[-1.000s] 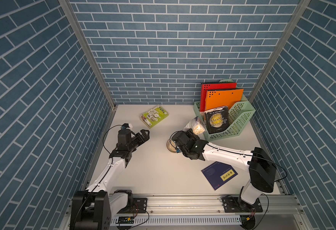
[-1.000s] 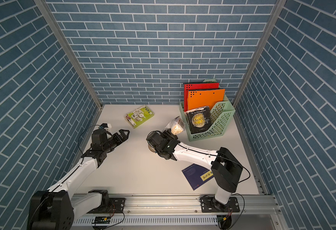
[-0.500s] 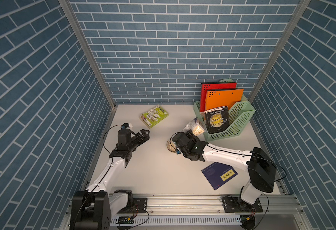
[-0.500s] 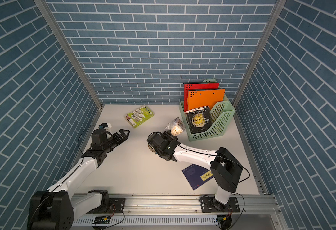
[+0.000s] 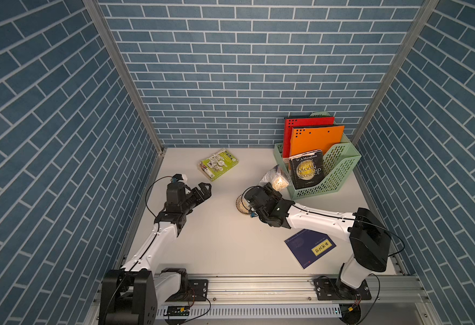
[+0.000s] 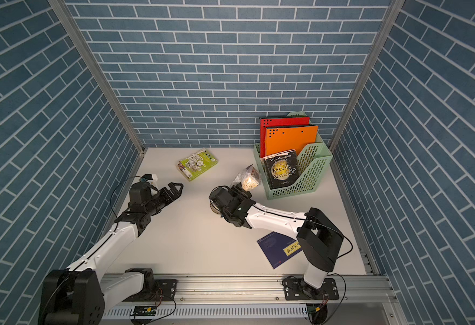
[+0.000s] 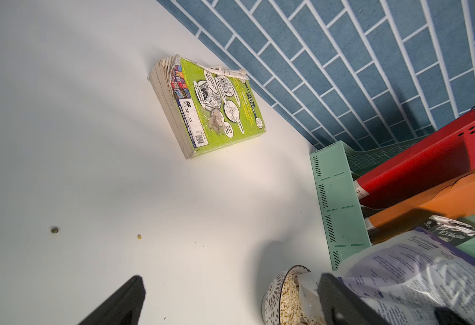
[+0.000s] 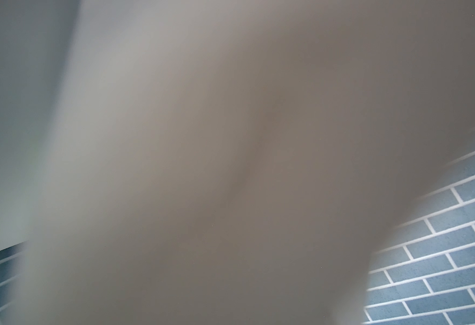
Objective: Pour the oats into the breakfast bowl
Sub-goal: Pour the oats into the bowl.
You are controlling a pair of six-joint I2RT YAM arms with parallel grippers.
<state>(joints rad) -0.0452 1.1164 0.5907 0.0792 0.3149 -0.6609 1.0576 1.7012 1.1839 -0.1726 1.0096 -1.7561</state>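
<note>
While pouch point(image 5: 276, 180) tips over bowl point(image 5: 239, 203), pouring looks well along
right pincer point(image 5: 264, 191) clenches pouch right of tabletop point(image 5: 225, 239) centre; oats point(image 7: 289, 295) heap in bowl, some left inside; left pincer point(image 5: 204, 190) gapes idle

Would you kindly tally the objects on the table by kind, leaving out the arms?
Books: 3 (green book, black novel, navy booklet)
Folders: 2 (red folder, orange folder)
Rack: 1
Oats pouch: 1
Bowl: 1
Total: 8
</note>
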